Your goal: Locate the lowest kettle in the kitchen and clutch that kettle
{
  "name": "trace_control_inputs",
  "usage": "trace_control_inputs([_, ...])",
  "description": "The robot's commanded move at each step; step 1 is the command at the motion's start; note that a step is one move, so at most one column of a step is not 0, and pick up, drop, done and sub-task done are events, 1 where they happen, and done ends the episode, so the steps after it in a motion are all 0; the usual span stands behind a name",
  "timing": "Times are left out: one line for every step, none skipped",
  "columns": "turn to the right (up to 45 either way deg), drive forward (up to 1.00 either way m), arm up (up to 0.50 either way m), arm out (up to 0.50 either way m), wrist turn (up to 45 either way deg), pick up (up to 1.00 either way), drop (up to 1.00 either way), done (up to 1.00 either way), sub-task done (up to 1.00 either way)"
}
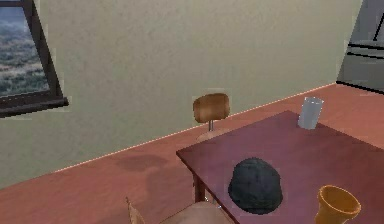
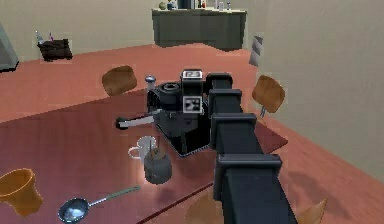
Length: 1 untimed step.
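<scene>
The arm (image 2: 236, 140) is stretched over the table (image 2: 60, 140), a dark thing (image 2: 183, 138) is seen at the fingers (image 2: 130, 122) of the gripper (image 2: 146, 103) near the far edge, and whether anything is held cannot be told.

Pale green wall (image 1: 180, 50), dark-framed window (image 1: 25, 50), reddish floor (image 1: 120, 170), red-brown table (image 1: 300, 152), brown chair (image 1: 211, 105)

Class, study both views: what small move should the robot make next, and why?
Probably raise the arm slightly. The tool stands over the table with a dark thing apparently at or behind it; whether it holds that cannot be told, and a lift would show it.
</scene>
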Motion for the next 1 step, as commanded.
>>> trace_control_inputs([0.0, 0.0, -0.22, 0.0, 0.0, 0.0, 0.0, 0.0, 0.0])
